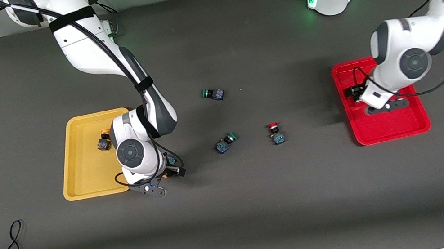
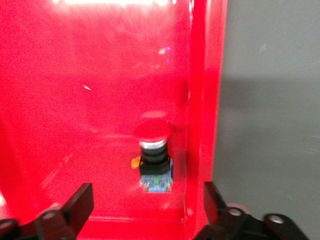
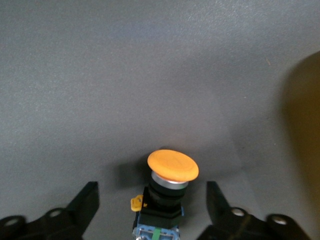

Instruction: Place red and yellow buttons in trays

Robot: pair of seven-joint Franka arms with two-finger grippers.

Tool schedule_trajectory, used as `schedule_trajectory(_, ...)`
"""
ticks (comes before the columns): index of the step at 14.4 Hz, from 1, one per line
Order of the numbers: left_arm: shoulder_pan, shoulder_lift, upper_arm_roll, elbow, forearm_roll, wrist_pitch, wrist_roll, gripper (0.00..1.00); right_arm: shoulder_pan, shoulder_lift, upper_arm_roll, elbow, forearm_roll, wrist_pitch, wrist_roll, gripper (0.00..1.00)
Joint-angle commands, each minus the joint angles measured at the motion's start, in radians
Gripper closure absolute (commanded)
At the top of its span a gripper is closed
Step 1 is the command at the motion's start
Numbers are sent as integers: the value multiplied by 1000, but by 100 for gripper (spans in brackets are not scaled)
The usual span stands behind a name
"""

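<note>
Two trays sit on the desk (image 1: 264,208): a yellow tray (image 1: 85,176) at the right arm's end and a red tray (image 1: 387,127) at the left arm's end. The front view shows four buttons plainly: one yellow button (image 1: 103,140) in the yellow tray, one red button (image 1: 275,132) on the bare desk between the trays, and two green buttons, one (image 1: 213,93) farther from the front camera, the other (image 1: 225,142) just beside the red one.

The wrist views add two more that the arms hide from the front. The left wrist view shows a second red button (image 2: 154,157) lying in the red tray close to its rim, with the left pincer (image 2: 149,207) over it, fingers apart, touching nothing. The right wrist view shows a second yellow button (image 3: 167,197) on the bare desk beside the yellow tray, between the spread fingers of the right pincer (image 3: 152,207), which do not touch it
</note>
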Motion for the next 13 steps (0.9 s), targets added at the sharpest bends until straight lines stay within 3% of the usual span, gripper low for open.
schedule_trajectory(1,-30,-39,-12,133,-4,-137,-6,0,9,-2,-7,2,25,-4,16,32)
schedule_trajectory(5,-169,15,-38,257,-44,-124,-187,0,6,-7,-2,-9,25,-2,13,74)
schedule_trajectory(7,-260,90,-38,358,-81,-118,-305,0,0,-16,-2,-9,25,-10,5,88)
schedule_trajectory(10,-363,241,-38,502,-82,-40,-446,0,-35,-70,-14,-5,25,-82,-68,91)
schedule_trajectory(13,-403,357,-38,507,-78,104,-499,0,-161,-154,-25,-8,17,-198,-283,91)
